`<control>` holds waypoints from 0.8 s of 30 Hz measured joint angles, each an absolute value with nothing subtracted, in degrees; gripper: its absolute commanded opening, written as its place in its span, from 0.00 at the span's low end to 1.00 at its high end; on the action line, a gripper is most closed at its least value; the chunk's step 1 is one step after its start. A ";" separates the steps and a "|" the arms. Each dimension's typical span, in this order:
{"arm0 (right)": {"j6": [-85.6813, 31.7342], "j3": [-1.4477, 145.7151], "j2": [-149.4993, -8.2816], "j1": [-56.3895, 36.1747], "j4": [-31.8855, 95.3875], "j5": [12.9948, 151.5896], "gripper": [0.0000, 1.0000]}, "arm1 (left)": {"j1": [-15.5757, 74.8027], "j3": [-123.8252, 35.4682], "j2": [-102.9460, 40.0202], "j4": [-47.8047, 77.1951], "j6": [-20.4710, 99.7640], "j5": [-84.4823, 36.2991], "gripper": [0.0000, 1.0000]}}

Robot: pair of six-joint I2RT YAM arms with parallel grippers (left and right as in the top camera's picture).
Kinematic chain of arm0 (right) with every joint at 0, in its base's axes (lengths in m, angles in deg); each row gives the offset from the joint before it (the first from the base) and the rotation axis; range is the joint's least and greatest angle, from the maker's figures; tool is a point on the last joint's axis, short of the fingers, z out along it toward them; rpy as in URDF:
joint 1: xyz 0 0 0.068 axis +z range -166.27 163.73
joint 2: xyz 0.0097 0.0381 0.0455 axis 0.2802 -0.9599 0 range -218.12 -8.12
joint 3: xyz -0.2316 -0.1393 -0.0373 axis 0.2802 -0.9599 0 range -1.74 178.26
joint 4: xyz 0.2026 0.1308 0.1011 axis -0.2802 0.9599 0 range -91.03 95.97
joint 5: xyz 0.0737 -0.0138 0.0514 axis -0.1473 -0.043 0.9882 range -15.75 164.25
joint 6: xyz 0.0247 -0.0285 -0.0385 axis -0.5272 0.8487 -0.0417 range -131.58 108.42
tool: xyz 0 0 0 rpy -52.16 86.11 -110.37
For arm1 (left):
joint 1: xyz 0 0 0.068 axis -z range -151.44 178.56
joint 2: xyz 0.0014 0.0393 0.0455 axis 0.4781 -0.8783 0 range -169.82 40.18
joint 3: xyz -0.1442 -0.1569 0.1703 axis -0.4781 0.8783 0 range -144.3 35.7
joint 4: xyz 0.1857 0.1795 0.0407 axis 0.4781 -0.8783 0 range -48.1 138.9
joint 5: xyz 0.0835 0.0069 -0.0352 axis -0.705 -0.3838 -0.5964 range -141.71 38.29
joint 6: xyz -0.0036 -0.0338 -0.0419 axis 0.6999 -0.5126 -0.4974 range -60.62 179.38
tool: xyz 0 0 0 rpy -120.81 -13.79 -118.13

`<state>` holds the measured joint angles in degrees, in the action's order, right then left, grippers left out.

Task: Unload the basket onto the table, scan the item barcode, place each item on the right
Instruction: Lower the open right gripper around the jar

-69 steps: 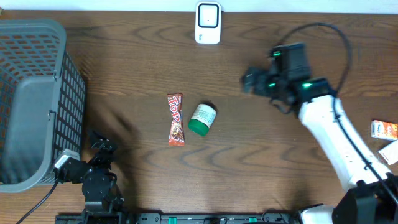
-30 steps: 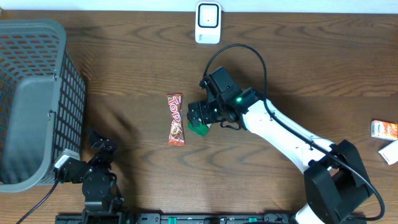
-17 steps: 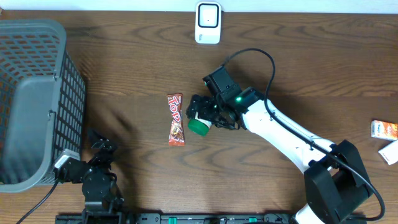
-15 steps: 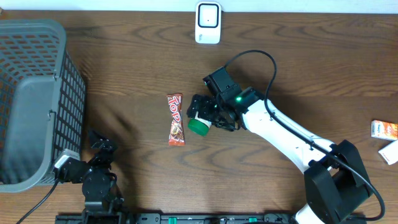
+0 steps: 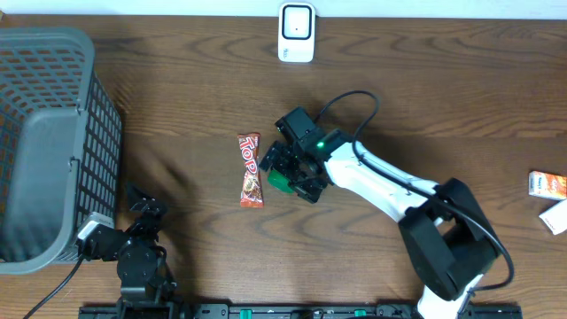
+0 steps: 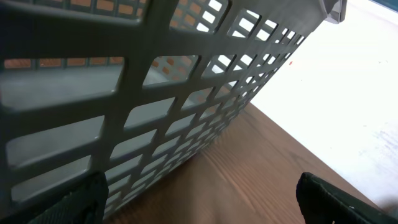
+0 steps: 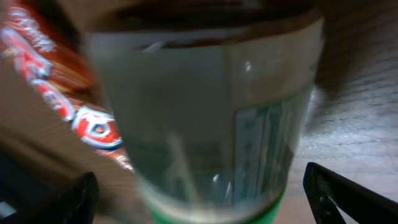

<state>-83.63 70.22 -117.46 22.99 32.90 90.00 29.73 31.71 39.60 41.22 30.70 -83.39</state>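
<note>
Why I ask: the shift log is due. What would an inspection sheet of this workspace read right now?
Surface: dark wooden table, no spills seen.
Job's things: green-capped bottle lying beside a red snack bar; white device, likely the scanner, at the far edge.
Clutter: grey mesh basket on the left; two small packets at the right edge.
Grippers: right gripper at the bottle, jaws open either side of it; left gripper open and empty, by the basket.
Cables: black cable looped over the right arm; second cable at the near left edge.
Surroundings: nothing seen.
</note>
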 measured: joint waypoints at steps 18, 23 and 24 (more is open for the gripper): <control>-84.15 71.14 -118.92 22.69 32.57 94.26 0.50 | 29.73 31.71 39.60 41.22 30.70 -83.39 0.97; -84.15 74.02 -119.14 20.46 31.59 104.58 0.54 | 29.73 31.71 39.60 41.22 30.70 -83.39 0.97; -84.15 74.44 -119.14 19.54 30.91 107.22 0.54 | 29.73 31.71 39.60 41.22 30.70 -83.39 0.97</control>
<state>-84.15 74.44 -119.14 19.54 30.91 107.22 29.73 31.71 39.60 41.22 30.70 -83.39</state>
